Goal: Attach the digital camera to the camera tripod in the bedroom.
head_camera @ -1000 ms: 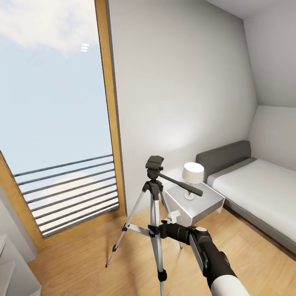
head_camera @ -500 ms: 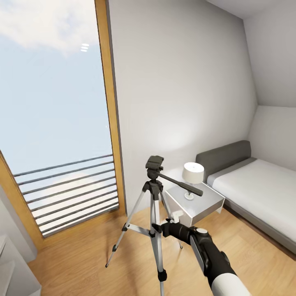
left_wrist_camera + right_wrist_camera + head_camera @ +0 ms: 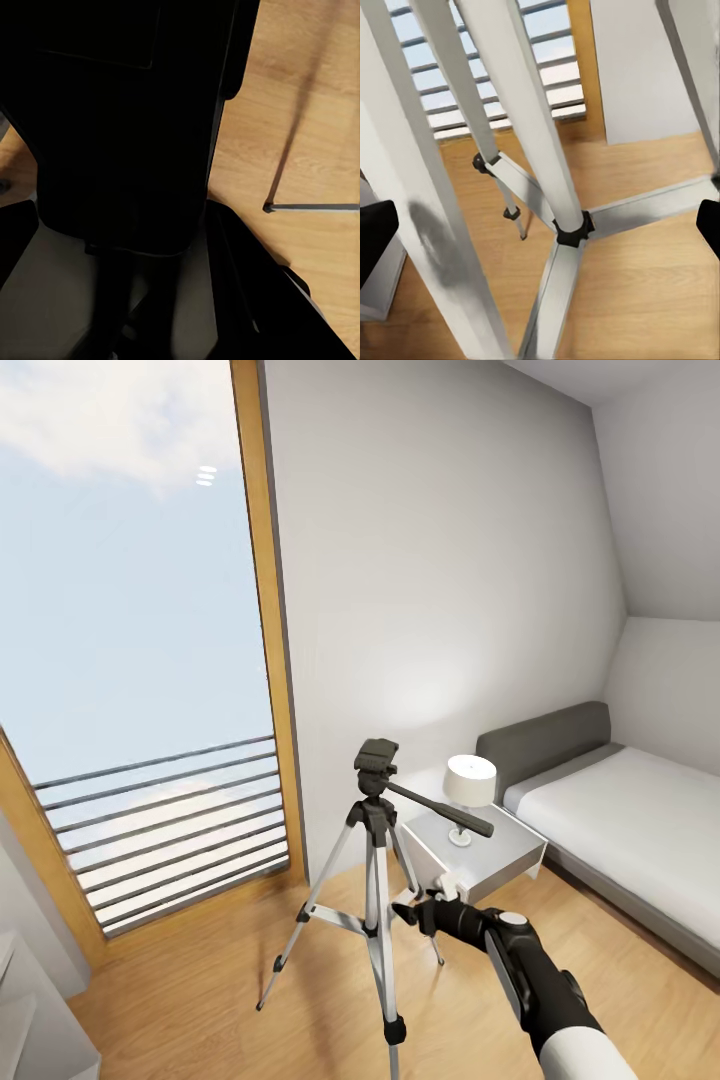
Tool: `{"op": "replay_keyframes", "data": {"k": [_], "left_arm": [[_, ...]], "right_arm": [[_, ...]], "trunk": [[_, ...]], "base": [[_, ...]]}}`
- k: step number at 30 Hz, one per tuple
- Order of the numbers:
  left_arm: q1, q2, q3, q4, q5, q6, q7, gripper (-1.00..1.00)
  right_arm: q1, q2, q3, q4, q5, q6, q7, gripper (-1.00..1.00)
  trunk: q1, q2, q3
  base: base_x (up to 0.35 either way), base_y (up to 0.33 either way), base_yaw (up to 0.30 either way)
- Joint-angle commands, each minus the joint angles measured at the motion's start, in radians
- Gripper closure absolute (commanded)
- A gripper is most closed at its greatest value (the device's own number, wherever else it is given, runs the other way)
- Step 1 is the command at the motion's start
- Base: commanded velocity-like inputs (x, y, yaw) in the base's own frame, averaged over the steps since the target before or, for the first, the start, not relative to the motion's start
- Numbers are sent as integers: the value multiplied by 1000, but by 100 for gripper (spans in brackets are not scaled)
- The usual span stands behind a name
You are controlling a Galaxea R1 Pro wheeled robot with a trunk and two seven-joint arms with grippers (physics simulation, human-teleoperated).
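1. The tall silver three-legged camera tripod [image 3: 373,860] with black joints and a black head stands on the light wood plank floor [image 3: 220,980], just in front of the tall wood-framed window [image 3: 262,610] corner. Its long black pan handle [image 3: 440,810] pokes out toward the small grey nightstand [image 3: 475,855].
2. No digital camera anywhere that I can spot, so nothing to mount yet.
3. The right claw [image 3: 412,911] hovers just beside the tripod's centre column at brace height. The right wrist view has the legs [image 3: 521,135] looming huge, claw tips wide apart, nothing held.
4. Left claw: can't tell, that wrist view is mostly dark.
5. Handling guess: tripod's light, stiff and tippy, thin legs, so don't bump it. The camera's probably small and hard; I'd hold its body, not the lens.
6. Nightstand carries a white lamp [image 3: 469,785]; the grey-framed bed [image 3: 620,830] sits beyond it.
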Motion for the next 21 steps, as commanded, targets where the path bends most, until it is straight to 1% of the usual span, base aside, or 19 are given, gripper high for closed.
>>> {"op": "replay_keyframes", "data": {"k": [1, 17, 21], "left_arm": [[0, 0, -9, 0, 6, -2, 2, 100], [0, 0, -9, 0, 6, -2, 1, 100], [0, 0, -9, 0, 5, -2, 1, 100]], "right_arm": [[0, 0, -5, -7, 9, 10, 9, -100], [0, 9, -1, -97, -5, 100, 13, -100], [0, 18, -1, -119, -7, 115, 15, -100]], "trunk": [[0, -1, 0], [0, -1, 0], [0, -1, 0]], "base": [[0, 0, 0], [0, 0, 0], [0, 0, 0]]}}
